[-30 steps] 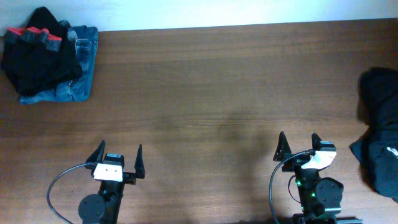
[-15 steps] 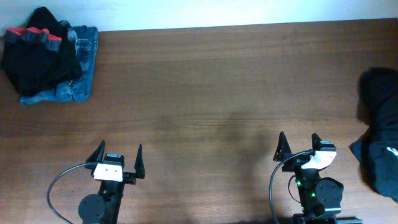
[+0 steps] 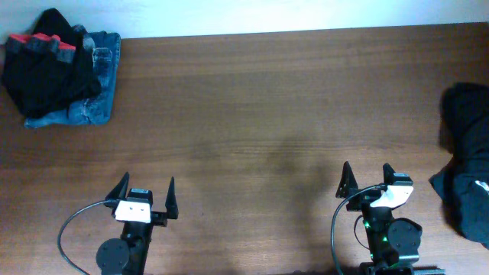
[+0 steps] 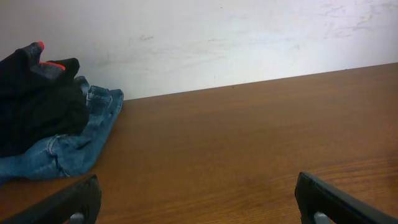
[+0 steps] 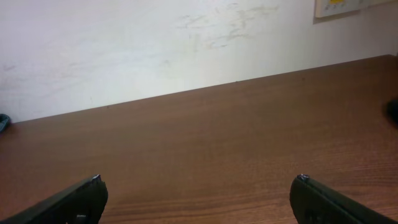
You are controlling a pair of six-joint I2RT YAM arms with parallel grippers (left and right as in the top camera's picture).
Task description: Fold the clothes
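Note:
A black garment with red trim (image 3: 47, 70) lies bunched on top of blue denim jeans (image 3: 93, 107) at the table's far left corner; the left wrist view shows the same black garment (image 4: 37, 102) on the jeans (image 4: 68, 152). More dark clothes (image 3: 466, 164) are heaped at the right edge. My left gripper (image 3: 145, 189) stands open near the front edge, well short of the pile, with nothing between its fingers (image 4: 68, 205). My right gripper (image 3: 367, 174) is open too, left of the dark heap, its fingers (image 5: 323, 202) empty.
The wooden table (image 3: 252, 114) stretches between both arms and a white wall (image 5: 155, 50) at the back. Black cables (image 3: 72, 225) loop beside each arm base at the front edge.

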